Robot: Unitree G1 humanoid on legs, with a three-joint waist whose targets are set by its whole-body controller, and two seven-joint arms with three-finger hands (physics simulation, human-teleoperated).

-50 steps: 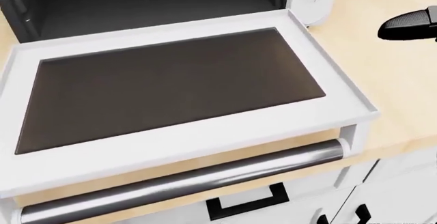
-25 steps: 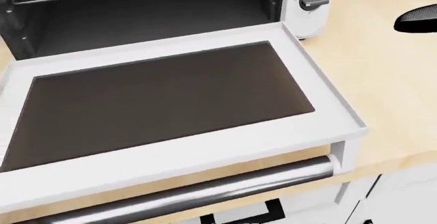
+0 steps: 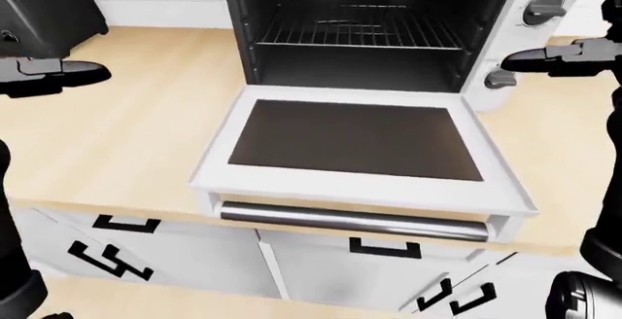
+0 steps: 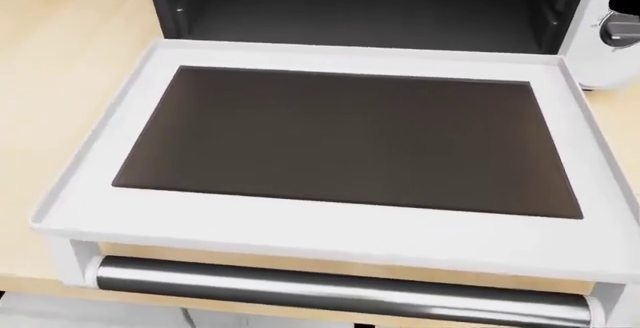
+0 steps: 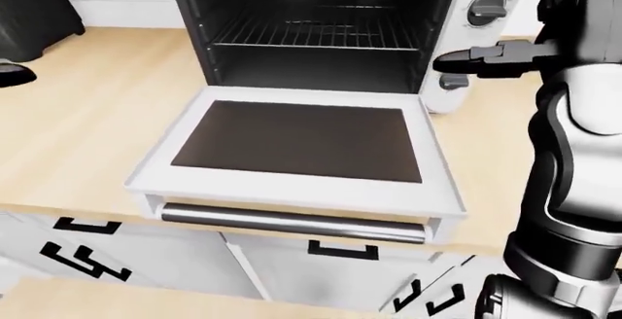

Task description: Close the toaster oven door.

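Observation:
The white toaster oven (image 3: 505, 34) stands on the wooden counter with its black cavity and wire rack (image 3: 355, 31) exposed. Its door (image 4: 350, 137) lies flat open, dark glass panel up, and its metal handle bar (image 4: 340, 287) overhangs the counter's edge. My left hand (image 3: 92, 75) hovers open over the counter, well to the left of the door. At the oven's right side, beside the knobs (image 5: 486, 5), my right hand (image 5: 445, 62) hangs open with its fingers stretched out. Neither hand touches the door, and the head view shows only the tip of my right hand.
A black appliance (image 3: 44, 5) stands at the top left of the left-eye view. Below the wooden counter (image 3: 136, 137) are white cabinet fronts with black handles (image 3: 384, 248). My right arm (image 5: 574, 151) fills the right edge of the right-eye view.
The head camera has swung left, so the oven and door sit further right and squarer in the picture. My right hand is still just in the head view. The door stays flat open.

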